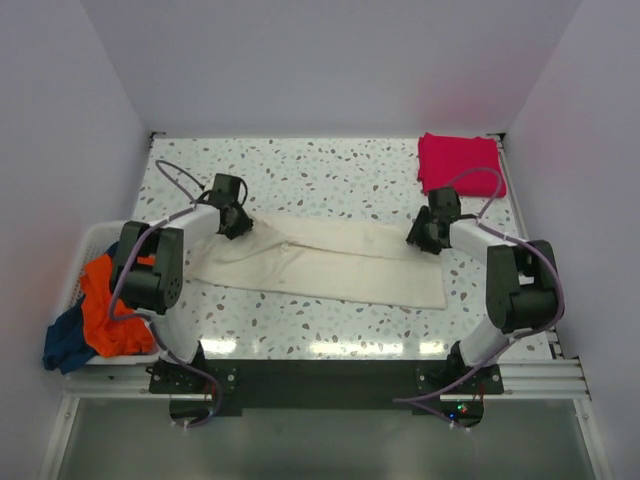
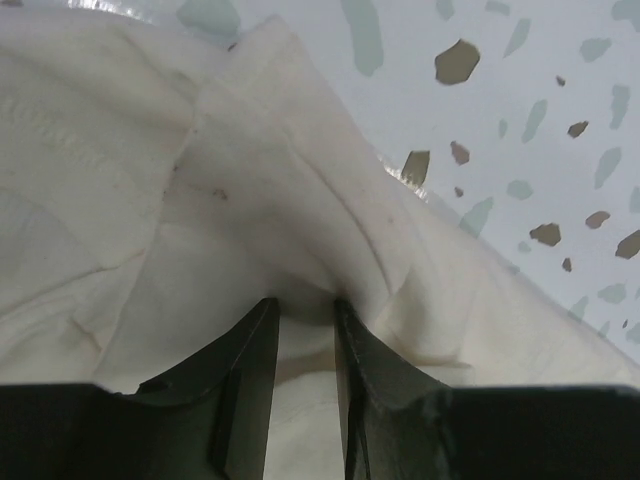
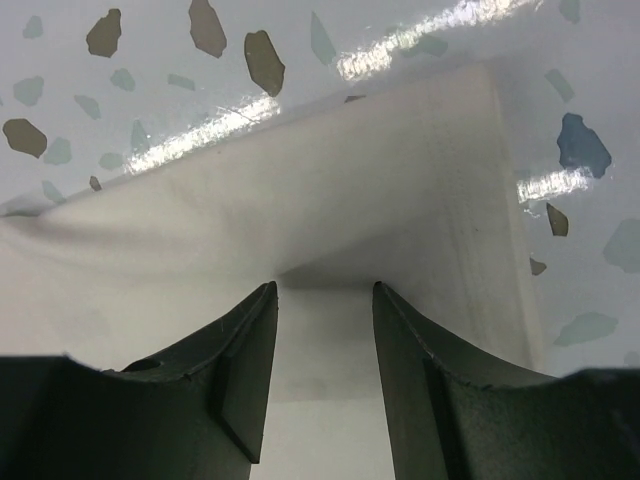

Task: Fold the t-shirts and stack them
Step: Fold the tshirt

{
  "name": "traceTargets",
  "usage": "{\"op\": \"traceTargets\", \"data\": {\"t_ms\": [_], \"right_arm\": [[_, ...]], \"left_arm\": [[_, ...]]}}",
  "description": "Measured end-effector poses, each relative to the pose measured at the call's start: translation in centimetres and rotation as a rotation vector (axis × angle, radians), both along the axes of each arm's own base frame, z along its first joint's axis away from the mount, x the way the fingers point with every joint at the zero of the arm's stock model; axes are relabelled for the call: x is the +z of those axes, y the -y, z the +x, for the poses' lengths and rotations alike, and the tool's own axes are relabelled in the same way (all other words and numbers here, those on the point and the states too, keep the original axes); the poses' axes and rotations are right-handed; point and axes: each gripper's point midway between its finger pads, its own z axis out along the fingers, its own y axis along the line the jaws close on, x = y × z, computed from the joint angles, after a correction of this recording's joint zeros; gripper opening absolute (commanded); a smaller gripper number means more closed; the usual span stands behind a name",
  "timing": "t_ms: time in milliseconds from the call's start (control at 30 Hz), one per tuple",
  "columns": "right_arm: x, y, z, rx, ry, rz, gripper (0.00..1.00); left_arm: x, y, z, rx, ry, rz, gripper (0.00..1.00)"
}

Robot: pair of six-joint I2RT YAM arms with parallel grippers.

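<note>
A: Item one, cream t-shirt (image 1: 320, 262). Position and axis?

B: It lies flat on the desk (image 1: 330, 165), mid-field, as a long band. Its long axis runs left to right, the right end dipping slightly toward the near edge. Which end carries the collar cannot be told.

A: Left end effector (image 2: 305, 300)?

B: It sits at the band's far left corner. The jaws are narrow, with a creased fold of cream cloth lying beneath them.

A: Right end effector (image 3: 325, 288)?

B: It sits at the far right corner. The jaws are set somewhat wider and stand open over the cloth, which lies flat on the desk.

A: Other stock?

B: A magenta-red t-shirt (image 1: 458, 162) lies folded at the far right corner of the desk, well apart from the cream one. An orange t-shirt (image 1: 108, 300) and a dark blue t-shirt (image 1: 66, 345) hang over a white basket (image 1: 92, 236) at the left.
</note>
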Motion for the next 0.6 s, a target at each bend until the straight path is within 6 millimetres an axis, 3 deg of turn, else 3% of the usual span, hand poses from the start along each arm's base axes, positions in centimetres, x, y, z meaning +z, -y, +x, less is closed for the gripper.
{"op": "traceTargets", "data": {"t_ms": [133,300,433,600], "right_arm": [[0.1,-0.1,-1.6,-0.035,0.024,0.039,0.47],[0.2,-1.4,-5.7,-0.070,0.056,0.164,0.47],[0.5,-3.9,-9.3,-0.041,0.074,0.259,0.47],[1.4,-8.7,-14.0,0.078,0.105,0.370,0.47]], "left_arm": [[-0.1,0.3,2.8,0.004,0.019,0.004,0.32],[0.1,1.4,7.7,-0.042,0.068,0.011,0.37],[0.4,3.3,12.5,-0.139,0.131,-0.008,0.50],[1.0,6.9,17.2,-0.286,0.235,-0.069,0.68]]}}
